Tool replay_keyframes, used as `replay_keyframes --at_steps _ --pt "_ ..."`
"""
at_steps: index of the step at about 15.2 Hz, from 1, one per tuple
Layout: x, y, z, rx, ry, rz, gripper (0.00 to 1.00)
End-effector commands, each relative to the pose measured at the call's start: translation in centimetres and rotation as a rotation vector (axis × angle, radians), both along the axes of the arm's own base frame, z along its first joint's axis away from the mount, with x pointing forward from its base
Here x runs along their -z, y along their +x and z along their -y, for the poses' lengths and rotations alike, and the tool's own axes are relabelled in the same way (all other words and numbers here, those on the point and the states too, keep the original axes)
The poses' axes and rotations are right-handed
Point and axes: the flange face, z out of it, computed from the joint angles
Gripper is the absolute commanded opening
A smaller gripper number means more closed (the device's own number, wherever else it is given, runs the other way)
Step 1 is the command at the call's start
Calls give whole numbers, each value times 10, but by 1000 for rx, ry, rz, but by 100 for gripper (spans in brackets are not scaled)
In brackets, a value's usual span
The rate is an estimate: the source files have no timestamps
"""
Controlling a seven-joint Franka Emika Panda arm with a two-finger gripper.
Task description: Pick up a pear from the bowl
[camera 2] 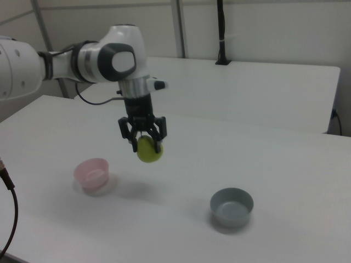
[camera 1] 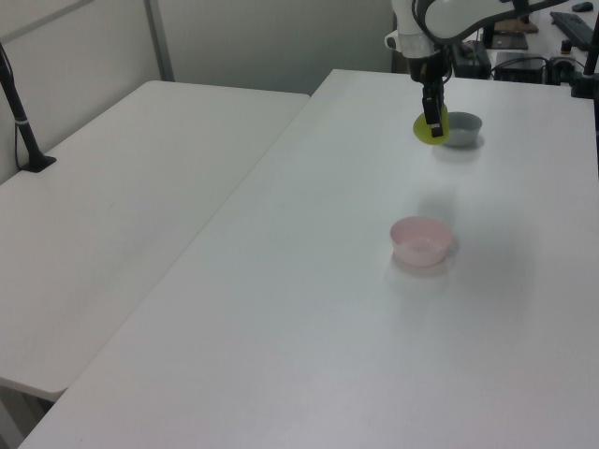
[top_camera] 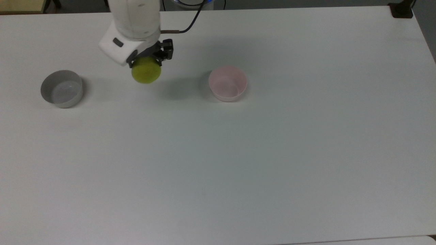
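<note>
While the gripper (camera 2: 146, 143) hangs above the table (top_camera: 238, 163), its two fingers (camera 2: 132, 135) are closed on the upper part of the pear (camera 2: 148, 150), and the round bottom of the pear hangs below the fingertips, clear of the table surface. In the top view the pear (top_camera: 146, 72) sits between the grey bowl (top_camera: 61, 88) on the top view's left and the pink bowl (top_camera: 228, 83) on the top view's right, apart from both. The pink bowl stands upright on the table with a plain inside and nothing in it. In the right view the order is reversed: the pink bowl (camera 2: 92, 172) lies on the right view's left and the grey bowl (camera 2: 232, 206) on the right view's right, with the gripper over the gap between them. In the left view the pear (camera 1: 430, 127) appears just beside the grey bowl (camera 1: 460, 128) at the far end, and the pink bowl (camera 1: 421, 239) stands nearer. A shadow lies on the table between the two bowls.
</note>
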Motion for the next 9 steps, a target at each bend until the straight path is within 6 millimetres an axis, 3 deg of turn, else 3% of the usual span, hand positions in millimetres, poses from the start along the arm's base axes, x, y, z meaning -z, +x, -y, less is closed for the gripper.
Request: replay_keyframes --at_steps 1,6,9 --pt "36 17 1 -8 4 3 46" --pt "88 31 0 -12 -6 -1 55" --pt "107 37 0 -10 -18 12 67"
